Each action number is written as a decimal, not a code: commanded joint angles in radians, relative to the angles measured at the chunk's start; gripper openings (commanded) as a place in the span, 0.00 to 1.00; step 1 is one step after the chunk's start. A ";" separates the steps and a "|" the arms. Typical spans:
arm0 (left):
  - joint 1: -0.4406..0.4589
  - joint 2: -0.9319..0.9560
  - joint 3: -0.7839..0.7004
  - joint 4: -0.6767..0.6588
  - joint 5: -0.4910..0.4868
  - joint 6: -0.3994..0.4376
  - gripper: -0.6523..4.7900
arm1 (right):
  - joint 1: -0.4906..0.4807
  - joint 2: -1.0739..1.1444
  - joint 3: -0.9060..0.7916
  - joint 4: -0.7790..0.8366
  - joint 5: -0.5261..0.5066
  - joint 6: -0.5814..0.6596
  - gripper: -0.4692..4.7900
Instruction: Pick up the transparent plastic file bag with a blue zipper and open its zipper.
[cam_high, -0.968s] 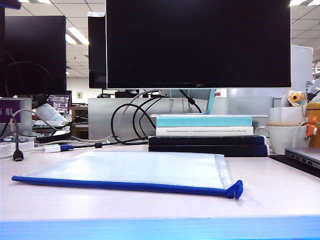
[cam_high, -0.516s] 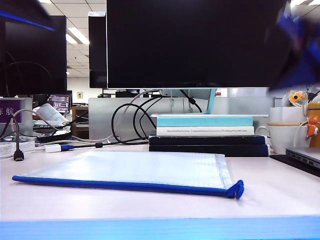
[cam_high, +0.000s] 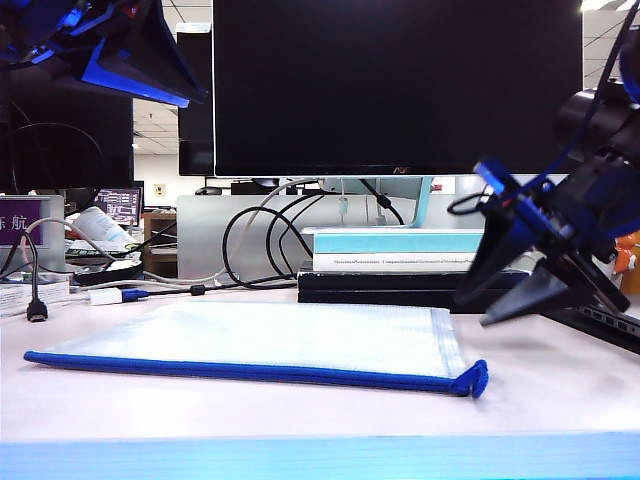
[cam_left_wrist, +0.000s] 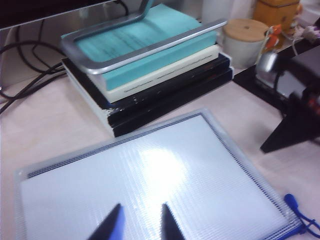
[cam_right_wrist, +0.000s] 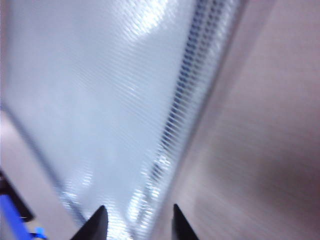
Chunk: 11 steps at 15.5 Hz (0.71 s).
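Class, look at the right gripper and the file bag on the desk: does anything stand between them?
Nothing visible does. The right gripper, jaws apart, hangs just off the file bag at its pull-loop end, bare desk between. The stacked books lie behind.

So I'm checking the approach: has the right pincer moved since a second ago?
Yes. The right pincer, absent earlier, has come down in front of the stacked books.

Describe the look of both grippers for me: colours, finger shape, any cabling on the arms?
Both grippers, left gripper and right gripper, have black, tapered, wedge-shaped fingers with bright blue trim. The exterior view shows blue parts on each gripper body, plus a thin black cable looping beside the right one. No markings are legible.
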 joint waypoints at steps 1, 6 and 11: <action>-0.002 -0.003 0.005 0.012 0.005 0.000 0.31 | 0.005 -0.003 0.003 -0.069 0.075 -0.042 0.41; -0.001 -0.003 0.005 0.012 0.013 0.000 0.31 | 0.030 0.057 0.004 -0.064 0.064 -0.040 0.41; -0.001 -0.003 0.005 0.012 0.013 0.000 0.31 | 0.096 0.120 0.004 0.004 0.045 -0.031 0.40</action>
